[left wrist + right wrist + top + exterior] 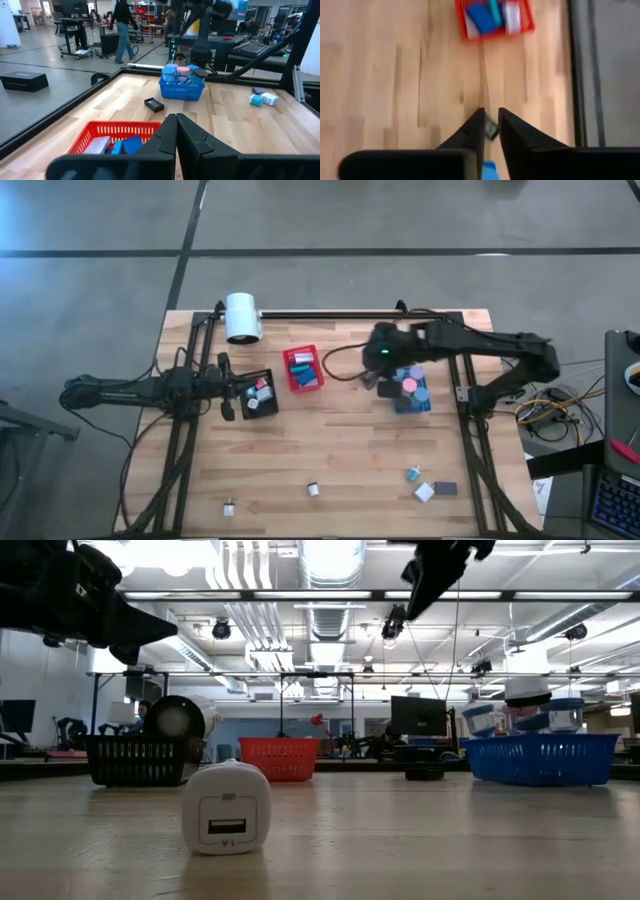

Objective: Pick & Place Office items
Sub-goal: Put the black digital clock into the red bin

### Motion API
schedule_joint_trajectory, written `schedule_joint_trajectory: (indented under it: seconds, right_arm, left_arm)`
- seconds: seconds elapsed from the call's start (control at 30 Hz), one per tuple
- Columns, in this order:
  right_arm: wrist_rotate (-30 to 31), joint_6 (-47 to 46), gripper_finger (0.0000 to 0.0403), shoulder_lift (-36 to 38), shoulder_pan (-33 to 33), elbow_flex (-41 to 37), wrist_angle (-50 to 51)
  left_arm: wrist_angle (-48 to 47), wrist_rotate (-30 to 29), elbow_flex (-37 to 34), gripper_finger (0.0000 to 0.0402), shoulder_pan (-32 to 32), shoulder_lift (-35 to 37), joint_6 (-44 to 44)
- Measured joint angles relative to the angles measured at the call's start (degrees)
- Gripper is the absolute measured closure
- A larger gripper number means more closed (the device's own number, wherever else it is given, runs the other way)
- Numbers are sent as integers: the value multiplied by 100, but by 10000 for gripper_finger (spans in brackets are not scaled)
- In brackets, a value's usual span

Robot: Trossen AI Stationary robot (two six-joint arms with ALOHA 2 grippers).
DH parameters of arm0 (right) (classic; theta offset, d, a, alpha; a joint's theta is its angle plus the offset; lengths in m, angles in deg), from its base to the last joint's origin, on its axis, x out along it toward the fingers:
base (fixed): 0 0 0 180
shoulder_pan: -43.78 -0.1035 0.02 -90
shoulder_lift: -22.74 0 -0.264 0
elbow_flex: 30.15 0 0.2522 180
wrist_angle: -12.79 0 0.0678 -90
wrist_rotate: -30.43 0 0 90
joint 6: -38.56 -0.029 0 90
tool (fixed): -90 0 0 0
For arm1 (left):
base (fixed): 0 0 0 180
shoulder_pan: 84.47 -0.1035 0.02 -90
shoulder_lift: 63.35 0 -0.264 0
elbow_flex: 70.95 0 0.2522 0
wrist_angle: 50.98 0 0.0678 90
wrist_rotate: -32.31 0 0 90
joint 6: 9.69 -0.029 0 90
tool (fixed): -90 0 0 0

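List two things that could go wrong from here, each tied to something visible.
1. The right gripper hangs close beside the blue bin, whose round pieces stand above its rim; a sideways move might knock them out.
2. Loose pieces such as the white block lie near the edge of the table; a clumsy grasp could push one off.
The left gripper waits shut by the black bin.

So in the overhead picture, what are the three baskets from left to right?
Black bin by the left gripper → red bin → blue bin, partly under the right gripper.
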Motion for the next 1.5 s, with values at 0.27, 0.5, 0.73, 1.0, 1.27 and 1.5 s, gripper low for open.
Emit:
schedule_joint_trajectory:
  seconds: [0.27,0.5,0.73,1.0,1.27,1.5]
  right_arm:
    - [-517,413,246,-1151,351,424,944]
    - [-456,1052,174,-1838,326,410,897]
    - [-196,1679,132,-2383,327,397,781]
    - [2,1975,125,-2975,472,373,734]
    - [11,2318,124,-3490,663,362,690]
    - [335,2570,130,-3662,737,340,637]
  left_arm:
    - [56,0,4,392,0,0,0]
    - [57,4,4,392,0,0,2]
    - [56,9,2,392,0,0,2]
    - [56,23,2,392,0,-4,-6]
    - [54,22,-2,392,0,-7,-26]
    - [54,22,-4,392,0,-7,-35]
